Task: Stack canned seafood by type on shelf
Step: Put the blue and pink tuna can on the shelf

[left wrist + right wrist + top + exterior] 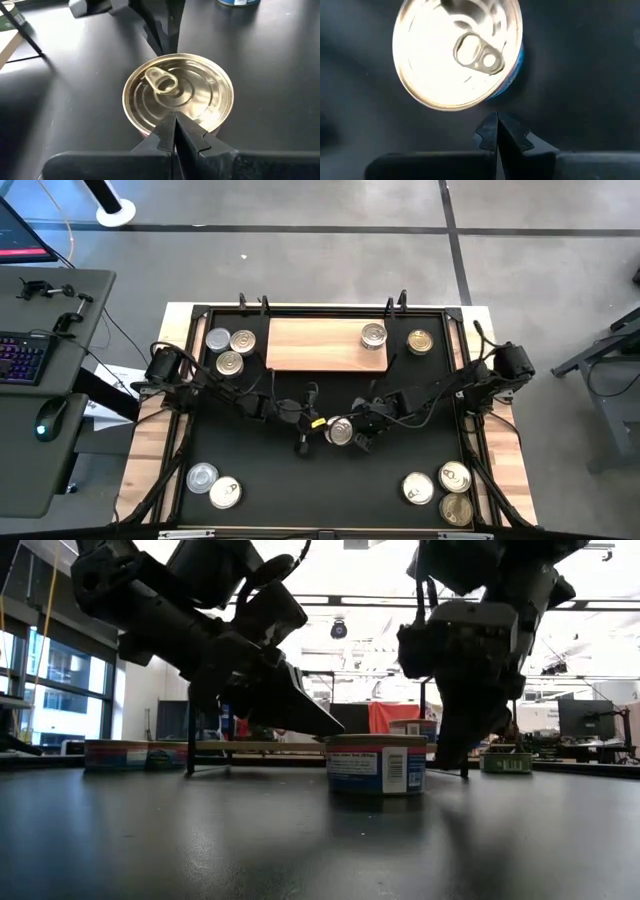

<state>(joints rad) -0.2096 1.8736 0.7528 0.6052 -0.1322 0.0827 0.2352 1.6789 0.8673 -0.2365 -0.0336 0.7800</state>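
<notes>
A round tin with a gold pull-tab lid and blue label (340, 430) (376, 765) stands on the black mat's middle. My left gripper (175, 120) (320, 427) is shut, at the tin's left side. My right gripper (496, 120) (362, 430) is shut too, its tips just off the tin's (455, 55) right side, with a narrow gap showing. The light-wood shelf (315, 345) lies at the mat's far side with one tin (373, 335) standing on its right end. My left gripper has its shut fingertips (338, 728) at the lid's rim (172, 111), on the side of the tin toward the table's left. The fingers slant down from the left. The tin stands flat on the mat. Whether the tips truly touch the rim, I cannot tell.
Three tins (230, 347) sit on the mat left of the shelf and one (421, 341) right of it. Two tins (214, 485) lie near the mat's near left corner, three (443, 492) near its near right corner. A desk with keyboard (20, 360) stands left of the table.
</notes>
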